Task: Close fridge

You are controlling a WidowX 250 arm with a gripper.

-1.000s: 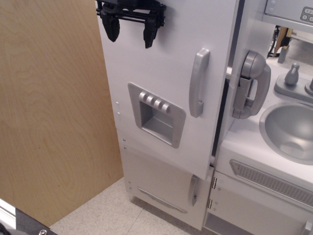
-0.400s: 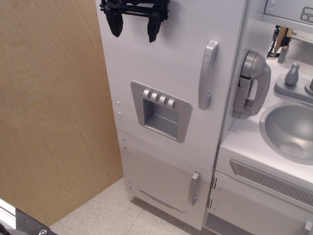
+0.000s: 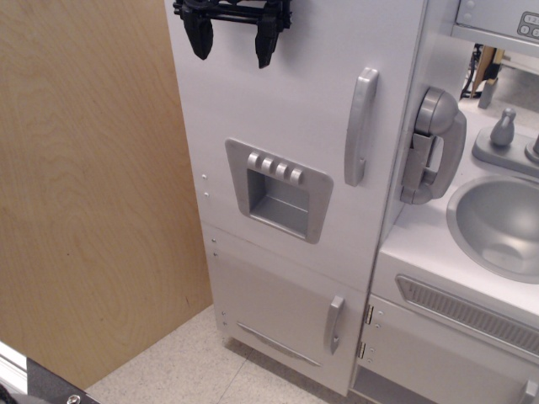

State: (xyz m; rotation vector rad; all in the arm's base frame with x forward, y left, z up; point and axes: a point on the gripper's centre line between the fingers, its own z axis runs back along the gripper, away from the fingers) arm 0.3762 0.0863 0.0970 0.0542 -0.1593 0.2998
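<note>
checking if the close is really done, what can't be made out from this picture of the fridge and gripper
- Gripper: only the two black fingers show; the arm is cut off by the top edge. Whether the fingertips touch the fridge door cannot be told from this angle.
- Fridge top: cut off by the top edge.
- Door's right edge by the grey handle: no gap shows, but a full latch cannot be confirmed.
- Fridge interior: hidden by the door.

The fridge (image 3: 286, 126) stands right of the board (image 3: 93, 185). The sink (image 3: 497, 223) lies right of the fridge. The gripper (image 3: 232, 42) hangs before the fridge's top.
</note>
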